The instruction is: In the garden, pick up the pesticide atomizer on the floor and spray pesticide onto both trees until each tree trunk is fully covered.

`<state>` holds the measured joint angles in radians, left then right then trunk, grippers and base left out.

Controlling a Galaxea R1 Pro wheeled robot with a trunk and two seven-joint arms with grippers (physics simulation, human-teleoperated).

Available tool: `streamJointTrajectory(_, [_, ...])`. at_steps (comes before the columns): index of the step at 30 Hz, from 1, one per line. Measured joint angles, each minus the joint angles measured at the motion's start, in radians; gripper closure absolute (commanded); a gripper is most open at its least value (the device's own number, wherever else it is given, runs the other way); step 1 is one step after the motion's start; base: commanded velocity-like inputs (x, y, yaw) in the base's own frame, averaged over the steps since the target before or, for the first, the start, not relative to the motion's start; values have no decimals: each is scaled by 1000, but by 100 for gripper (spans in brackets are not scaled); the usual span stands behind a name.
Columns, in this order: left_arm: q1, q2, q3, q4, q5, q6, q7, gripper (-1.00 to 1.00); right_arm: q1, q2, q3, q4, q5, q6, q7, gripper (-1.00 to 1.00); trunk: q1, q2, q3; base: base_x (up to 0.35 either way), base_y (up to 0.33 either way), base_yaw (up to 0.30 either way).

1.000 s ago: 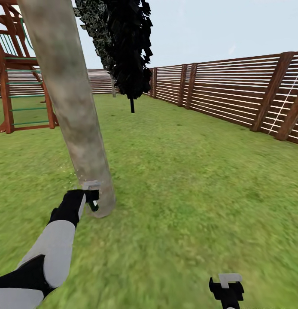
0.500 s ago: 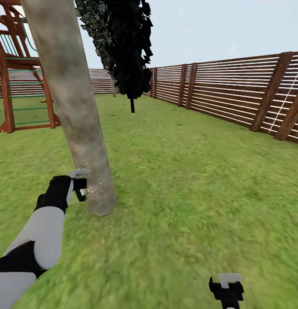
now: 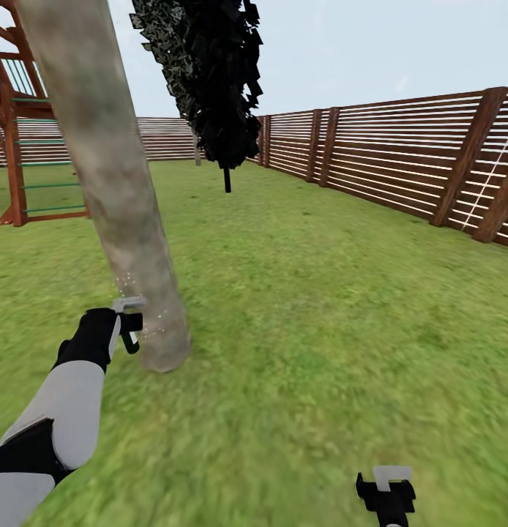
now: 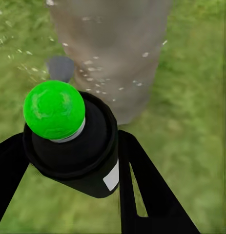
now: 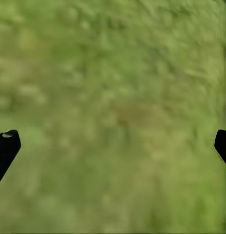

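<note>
- L gripper (image 3: 129,322) clamped on the pesticide atomizer (image 4: 73,141): black can w/ round bright-green cap, sitting between the two black fingers (image 4: 142,195) in the L wrist view.
- Atomizer is held off the lawn (image 3: 320,307), low down, just beside the base of the tree trunk (image 3: 115,183), on the robot's left side of it. Can't tell if can touches bark.
- White specks of spray show on and around the lower trunk in both head view and L wrist view (image 4: 113,53); specks also in the air between gripper and trunk.
- Trunk: smooth mottled tan-grey, thick, leaning, no branches in view; runs up out of frame.
- L arm (image 3: 56,417) grey and black, reaching fwd from the lower-left corner of the head view.
- R gripper (image 3: 386,494) low at the bottom edge of the head view, well apart from the trunk; fingers spread wide, nothing between them, only blurred grass (image 5: 113,117) under it.
- Bkgd: dark narrow cypress-like tree (image 3: 210,80) past the trunk, brown slat fence (image 3: 400,161) along the far and right edges of the lawn, red-brown wooden play frame w/ green rungs (image 3: 20,154) at left.
</note>
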<state>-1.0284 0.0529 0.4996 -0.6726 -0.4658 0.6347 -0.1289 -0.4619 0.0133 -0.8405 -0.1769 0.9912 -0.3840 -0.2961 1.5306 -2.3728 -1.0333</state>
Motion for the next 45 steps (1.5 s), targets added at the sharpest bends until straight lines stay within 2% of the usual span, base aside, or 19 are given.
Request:
streamJointTrajectory(9, [0, 2, 6, 2, 2, 0, 1, 100, 0, 0, 1, 0, 0, 0, 0, -100, 0, 0, 0, 44, -268, 94])
streamJointTrajectory(12, [31, 2, 7, -2, 4, -1, 2, 100, 0, 1, 1, 0, 0, 0, 0, -100, 0, 0, 0, 47, -269, 272])
streamJointTrajectory(15, [39, 2, 7, -1, 6, -1, 2, 100, 0, 0, 1, 1, 0, 0, 0, -100, 0, 0, 0, 106, -269, 209])
streamJointTrajectory(29, [43, 3, 9, 2, 4, -2, 3, 100, 1, 0, 1, 0, 0, 0, 0, -100, 0, 0, 0, 194, -216, 15])
streamJointTrajectory(36, [63, 13, 10, 1, 3, -1, 4, 100, 0, 0, 1, 1, 0, 0, 0, -100, 0, 0, 0, 15, -271, 258])
streamJointTrajectory(38, [85, 14, 10, 1, 1, -2, 17, 100, 0, 0, 1, 1, 0, 0, 0, -100, 0, 0, 0, 118, -268, 273])
streamJointTrajectory(41, [97, 13, 10, 1, 2, -7, 73, 100, 1, 0, 1, 1, 0, 0, 0, -100, 0, 0, 0, 214, -207, 91])
streamJointTrajectory(45, [98, 2, 11, -5, 6, -6, 83, 100, 0, 0, 1, 1, 0, 0, 0, -100, 0, 0, 0, 276, -159, 5])
